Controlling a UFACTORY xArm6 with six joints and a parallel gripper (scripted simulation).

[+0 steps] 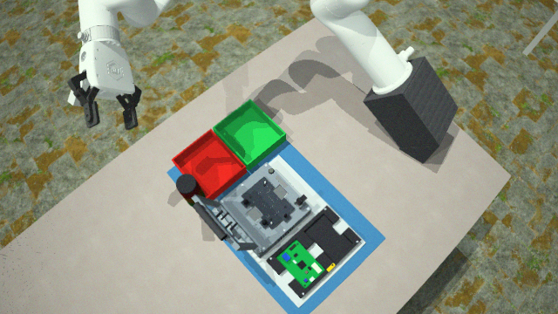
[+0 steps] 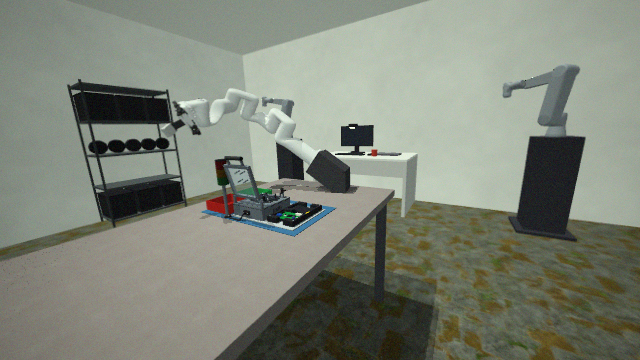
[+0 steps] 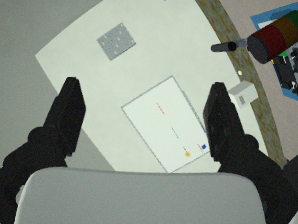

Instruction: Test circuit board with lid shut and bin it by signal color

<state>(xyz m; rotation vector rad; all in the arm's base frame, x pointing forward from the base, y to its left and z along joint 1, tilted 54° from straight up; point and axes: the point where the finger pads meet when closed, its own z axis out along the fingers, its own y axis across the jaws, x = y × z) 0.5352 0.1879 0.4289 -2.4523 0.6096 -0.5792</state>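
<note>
The green circuit board (image 1: 302, 263) lies face up in the tray's (image 1: 315, 252) near pocket; it also shows small in the exterior view (image 2: 288, 216). The grey tester (image 1: 267, 208) stands beside the tray with its lid (image 2: 241, 181) (image 1: 210, 221) raised and its handle on the left. The signal tower (image 1: 187, 185) stands at the tester's corner and shows no green or red light. The red bin (image 1: 209, 163) and the green bin (image 1: 249, 132) stand behind the tester. My gripper (image 1: 111, 112) is open and empty, high up and far to the left, off the table's edge. The wrist view shows its open fingers with nothing between them.
The arm's black base block (image 1: 411, 107) stands at the table's back right. A blue bench mat (image 1: 279, 227) lies under the tester, tray and bins. A shelf rack (image 2: 127, 150), a desk with a monitor (image 2: 372, 155) and another arm on a pedestal (image 2: 550, 150) stand in the room.
</note>
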